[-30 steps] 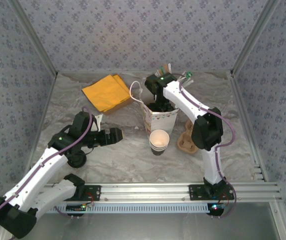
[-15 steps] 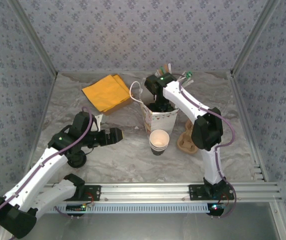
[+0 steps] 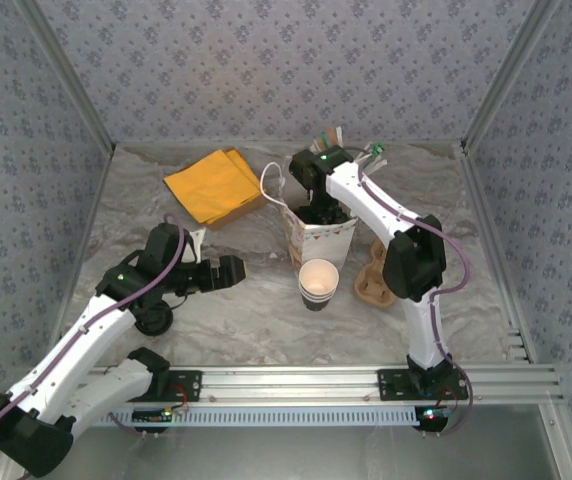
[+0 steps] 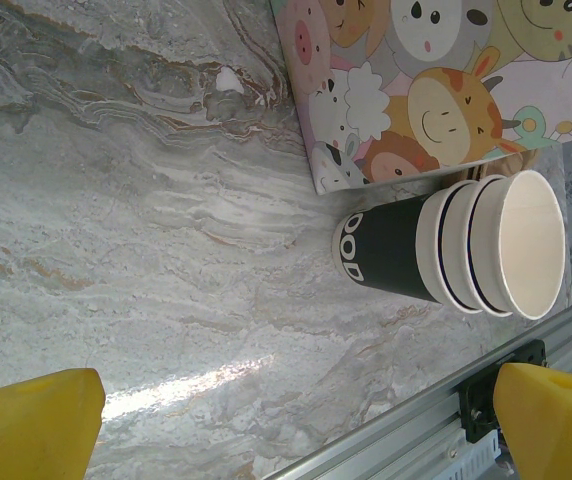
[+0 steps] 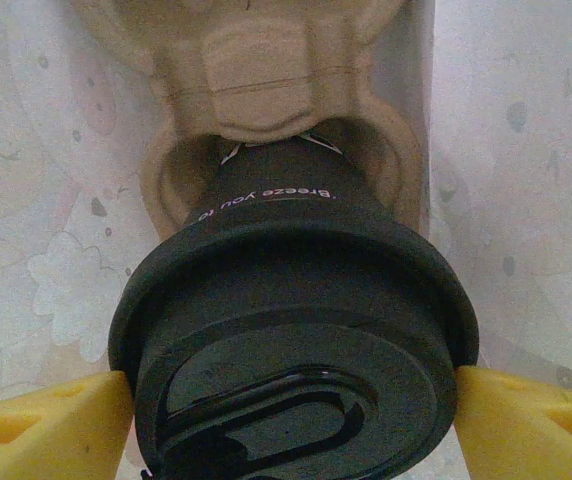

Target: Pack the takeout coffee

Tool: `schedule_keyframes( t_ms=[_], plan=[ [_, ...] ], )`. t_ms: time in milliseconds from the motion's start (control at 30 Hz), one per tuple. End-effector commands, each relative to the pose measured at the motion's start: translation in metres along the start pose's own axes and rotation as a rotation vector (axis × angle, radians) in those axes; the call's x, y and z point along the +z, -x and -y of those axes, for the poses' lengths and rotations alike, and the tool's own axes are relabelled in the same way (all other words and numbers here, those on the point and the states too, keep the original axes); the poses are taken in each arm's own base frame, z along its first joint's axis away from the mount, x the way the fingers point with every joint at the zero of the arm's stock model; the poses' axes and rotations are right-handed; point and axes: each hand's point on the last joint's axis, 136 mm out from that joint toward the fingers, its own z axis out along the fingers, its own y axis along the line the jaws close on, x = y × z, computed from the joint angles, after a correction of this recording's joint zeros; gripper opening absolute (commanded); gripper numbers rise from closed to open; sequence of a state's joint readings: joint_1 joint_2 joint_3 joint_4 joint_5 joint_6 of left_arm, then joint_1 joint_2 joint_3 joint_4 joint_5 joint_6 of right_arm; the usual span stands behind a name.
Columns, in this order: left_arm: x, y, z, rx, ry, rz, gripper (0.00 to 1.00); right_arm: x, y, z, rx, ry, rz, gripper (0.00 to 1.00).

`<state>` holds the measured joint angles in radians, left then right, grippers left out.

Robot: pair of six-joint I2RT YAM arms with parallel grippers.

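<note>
A stack of paper cups [image 3: 318,281] stands upright just in front of the bag [image 3: 341,243], straight ahead of your left gripper [image 3: 232,271] with its jaws spread wide, while your right gripper [image 5: 286,398], down in the bag, clasps a dark lidded cup [image 5: 288,290].

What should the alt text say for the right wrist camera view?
A dark lidded cup stands in a tan pulp carrier inside a bag, with the right arm's yellow fingers closed on its lid from both sides. The bag's pale walls show faint cartoon prints.
</note>
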<state>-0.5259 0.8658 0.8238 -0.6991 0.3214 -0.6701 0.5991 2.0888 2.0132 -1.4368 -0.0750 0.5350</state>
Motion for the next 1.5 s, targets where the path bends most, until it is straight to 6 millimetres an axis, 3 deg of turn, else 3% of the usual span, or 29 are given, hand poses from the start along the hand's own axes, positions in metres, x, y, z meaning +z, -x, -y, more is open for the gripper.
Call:
schedule_keyframes(
  t_ms=[0,1467],
  plan=[
    [-0.0069,0.0078,0.0097,0.023,-0.025,0.036,1.0,-0.0155,-0.0077,0.0025,0.008,-0.01,0.013,0.84],
    [-0.0044,0.0066,0.0076,0.019,-0.018,0.028,1.0,-0.021,-0.0113,0.0014,0.017,-0.007,0.024,0.84]
  ],
)
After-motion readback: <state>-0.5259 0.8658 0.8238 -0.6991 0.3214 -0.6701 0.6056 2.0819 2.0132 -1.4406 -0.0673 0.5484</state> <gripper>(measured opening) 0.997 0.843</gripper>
